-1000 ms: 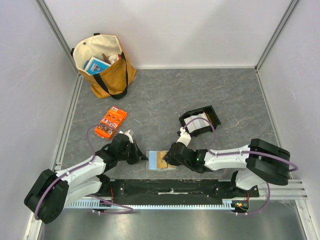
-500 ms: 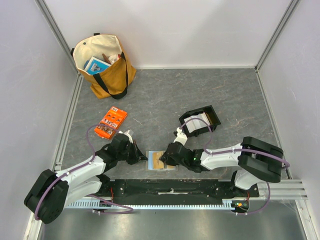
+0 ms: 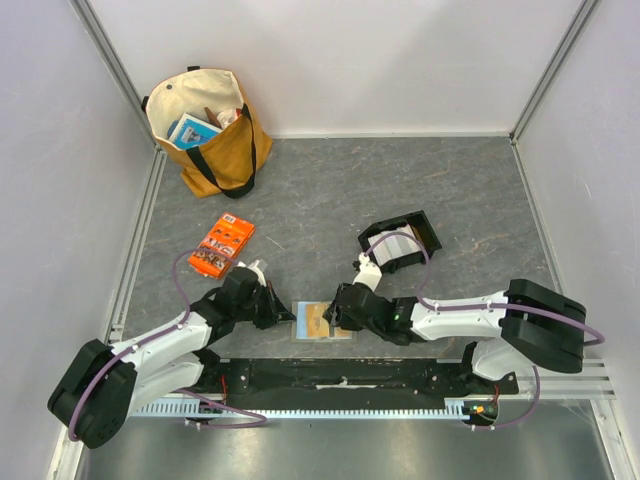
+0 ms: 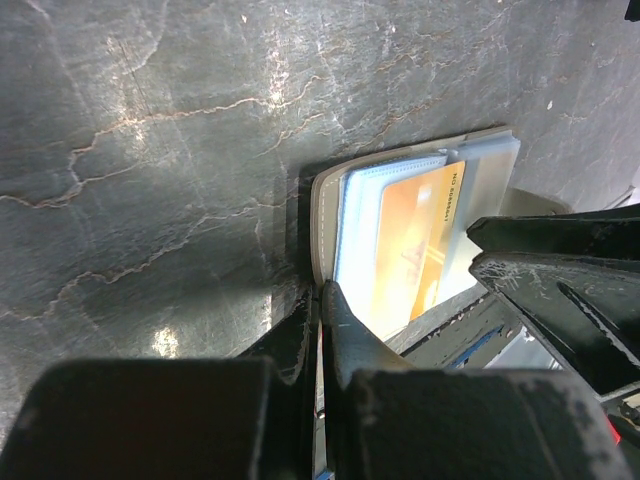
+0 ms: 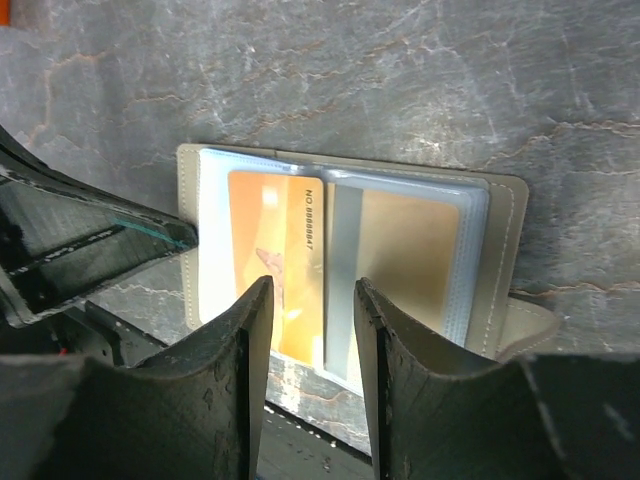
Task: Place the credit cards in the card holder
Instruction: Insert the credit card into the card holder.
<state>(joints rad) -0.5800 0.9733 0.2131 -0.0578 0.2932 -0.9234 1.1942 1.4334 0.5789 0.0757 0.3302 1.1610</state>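
Two orange credit cards (image 5: 272,225) sleeved in the open card holder (image 5: 505,240), right gripper (image 5: 312,290) fingers narrowly parted over their near edge, gripping nothing, left gripper (image 4: 320,292) closed, tips against the holder's edge.

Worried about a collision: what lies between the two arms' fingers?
The open card holder, an orange card in it, lies between the left fingers and the right fingers; the top view shows it.

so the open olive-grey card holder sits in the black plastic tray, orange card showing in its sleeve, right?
No: the open olive-grey card holder lies on the grey table near its front edge, apart from the black plastic tray. The orange card does show in its sleeve. Top external view shows it.
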